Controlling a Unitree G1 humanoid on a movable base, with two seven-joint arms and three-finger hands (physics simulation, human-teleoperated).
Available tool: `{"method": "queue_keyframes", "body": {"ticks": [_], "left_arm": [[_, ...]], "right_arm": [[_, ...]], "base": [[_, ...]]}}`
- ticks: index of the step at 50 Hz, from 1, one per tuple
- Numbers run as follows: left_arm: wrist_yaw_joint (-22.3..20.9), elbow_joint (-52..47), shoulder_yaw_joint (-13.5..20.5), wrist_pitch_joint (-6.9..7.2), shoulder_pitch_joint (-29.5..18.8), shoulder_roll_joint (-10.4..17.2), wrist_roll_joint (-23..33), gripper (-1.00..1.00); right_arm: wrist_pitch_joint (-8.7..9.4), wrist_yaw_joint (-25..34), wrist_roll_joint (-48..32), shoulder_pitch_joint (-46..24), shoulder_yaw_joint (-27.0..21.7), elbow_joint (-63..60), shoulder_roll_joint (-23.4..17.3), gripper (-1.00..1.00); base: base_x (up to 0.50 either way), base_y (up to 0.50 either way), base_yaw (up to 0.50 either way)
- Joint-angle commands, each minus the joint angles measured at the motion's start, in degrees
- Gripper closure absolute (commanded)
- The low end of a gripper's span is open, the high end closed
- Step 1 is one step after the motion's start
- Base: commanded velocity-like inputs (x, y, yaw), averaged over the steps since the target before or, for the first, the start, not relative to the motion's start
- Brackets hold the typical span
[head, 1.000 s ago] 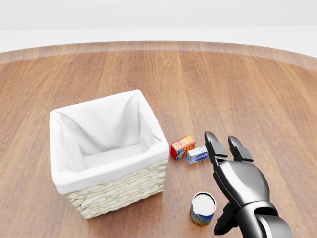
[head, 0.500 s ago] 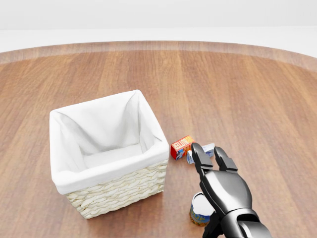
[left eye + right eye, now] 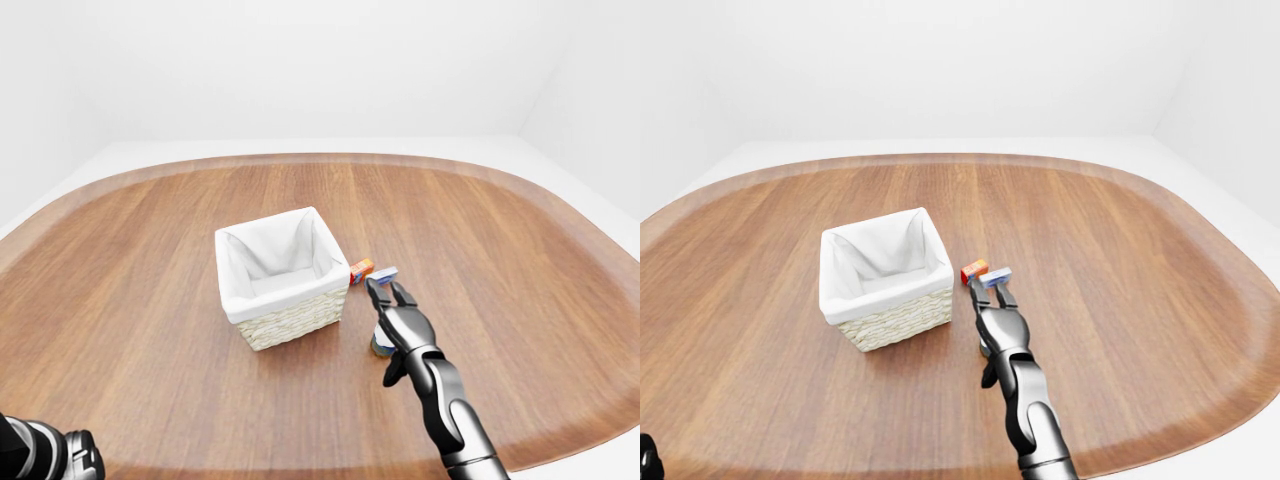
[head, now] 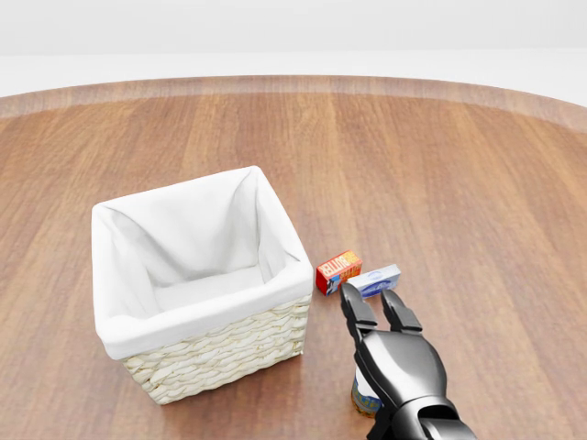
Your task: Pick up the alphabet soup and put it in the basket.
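Wooden oval table in a white room; open right hand over the soup can.

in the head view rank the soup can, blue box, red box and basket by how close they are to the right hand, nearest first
1. Soup can: directly under the right hand, mostly hidden.
2. Blue box: just above the fingertips.
3. Red box: up and left of the fingertips.
4. Basket: off to the left.

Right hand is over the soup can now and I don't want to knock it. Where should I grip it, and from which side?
Grip the alphabet soup round its curved side wall: it stands upright. Come down from above with the right hand, fingers straddling it, clear of the basket at its left.
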Motion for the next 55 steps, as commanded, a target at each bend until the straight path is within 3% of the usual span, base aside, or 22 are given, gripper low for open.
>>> {"method": "queue_keyframes", "body": {"ticks": [1, 7, 18, 55], "left_arm": [[0.0, -1.2, -1.0, 0.00, -0.6, -0.9, 2.4, -1.00], [0.0, -1.3, -0.8, 0.00, -0.6, -2.0, 3.7, -1.00], [0.0, -1.0, -0.3, 0.00, -1.0, -1.4, 1.4, -1.00], [0.0, -1.1, -0.9, 0.00, -1.0, -1.4, 1.3, -1.00]], "right_arm": [[0.00, -2.9, 0.2, -2.1, 0.5, 5.3, 0.3, -1.00], [0.00, -4.9, 1.3, -2.6, 0.0, 7.9, 0.0, -1.00], [0.00, -4.7, 0.9, -2.7, 0.9, 8.0, 0.4, -1.00], [0.00, -7.3, 2.2, -4.3, 1.3, 14.1, 0.7, -1.00]], "base": [[0.00, 0.00, 0.00], [0.00, 0.00, 0.00], [0.00, 0.00, 0.00], [0.00, 0.00, 0.00]]}}
